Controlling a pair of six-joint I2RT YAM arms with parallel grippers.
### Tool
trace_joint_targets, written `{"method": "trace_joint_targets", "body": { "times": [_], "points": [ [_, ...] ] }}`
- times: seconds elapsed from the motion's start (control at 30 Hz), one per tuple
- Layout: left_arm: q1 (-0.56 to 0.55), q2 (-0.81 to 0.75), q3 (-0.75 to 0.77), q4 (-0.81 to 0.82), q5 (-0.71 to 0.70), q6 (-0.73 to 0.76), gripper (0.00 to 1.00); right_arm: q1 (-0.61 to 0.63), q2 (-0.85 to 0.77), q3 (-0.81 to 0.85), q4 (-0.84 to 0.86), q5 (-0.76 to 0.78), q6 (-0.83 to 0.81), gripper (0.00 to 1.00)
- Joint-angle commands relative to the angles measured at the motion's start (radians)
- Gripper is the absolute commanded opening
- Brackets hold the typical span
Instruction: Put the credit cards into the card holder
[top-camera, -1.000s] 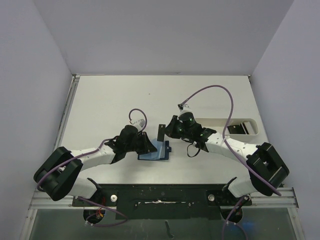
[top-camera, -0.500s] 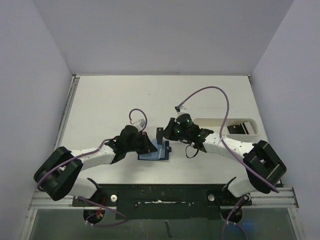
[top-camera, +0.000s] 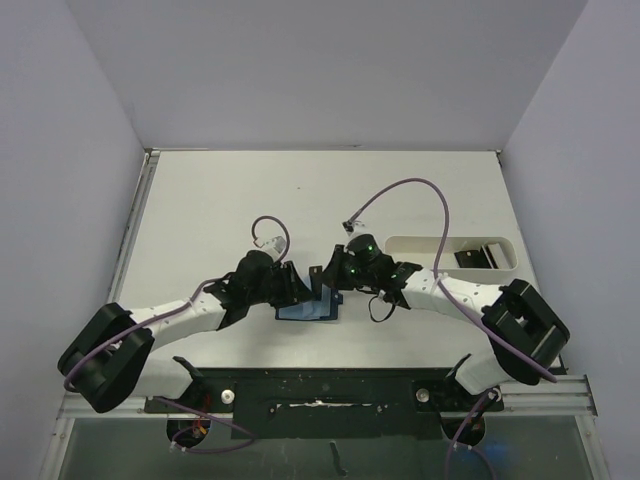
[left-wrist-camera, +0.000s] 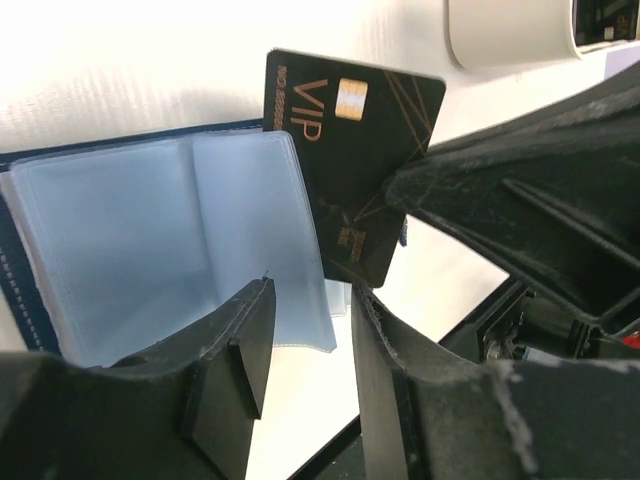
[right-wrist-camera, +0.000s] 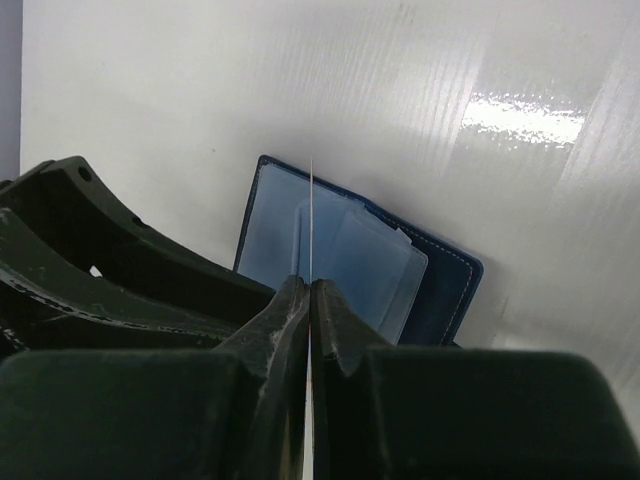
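Note:
The card holder (top-camera: 305, 306) lies open on the table between the two arms, navy blue with clear blue sleeves (left-wrist-camera: 170, 240) fanned up. My right gripper (right-wrist-camera: 311, 285) is shut on a black credit card (left-wrist-camera: 350, 150) marked VIP. The card stands on edge over the holder's sleeves and shows as a thin line (right-wrist-camera: 311, 220) in the right wrist view. My left gripper (left-wrist-camera: 315, 300) is open at the holder's near edge, with the loose corner of a sleeve in the gap and nothing clamped. From above, the left gripper (top-camera: 293, 290) and the right gripper (top-camera: 328, 278) nearly meet over the holder.
A long white oblong tray (top-camera: 420, 245) sits at the right, holding more dark cards (top-camera: 478, 257). Its end also shows in the left wrist view as the tray (left-wrist-camera: 510, 30). Purple cables loop above both wrists.
My left gripper's jaws have parted from shut to open. The right gripper has carried the card lower and a little towards the near side, over the holder.

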Motion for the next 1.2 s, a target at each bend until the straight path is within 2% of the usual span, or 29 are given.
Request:
{"method": "trace_joint_targets", "body": {
  "times": [0.0,0.33,0.53,0.67,0.87,1.07,1.17],
  "points": [
    [0.0,-0.049,0.043,-0.055,-0.069,0.015,0.36,0.019,0.016,0.034,0.002,-0.006,0.0,0.0],
    [0.01,-0.127,0.068,-0.231,-0.228,0.051,0.46,0.042,0.022,0.067,-0.099,0.049,-0.018,0.0],
    [0.036,-0.127,0.041,-0.177,-0.16,0.066,0.48,0.044,0.013,0.082,-0.161,0.077,-0.028,0.0],
    [0.042,-0.096,0.048,-0.203,-0.184,0.072,0.48,0.043,0.014,0.08,-0.187,0.087,-0.027,0.0],
    [0.046,-0.052,0.048,-0.252,-0.228,0.092,0.38,0.032,0.014,0.064,-0.147,0.047,-0.008,0.0],
    [0.046,-0.039,0.026,-0.244,-0.228,0.097,0.24,-0.024,0.027,-0.015,0.053,-0.136,0.041,0.0],
    [0.046,-0.029,0.018,-0.236,-0.221,0.099,0.19,-0.027,0.065,-0.008,0.078,-0.178,0.05,0.0]
  ]
}}
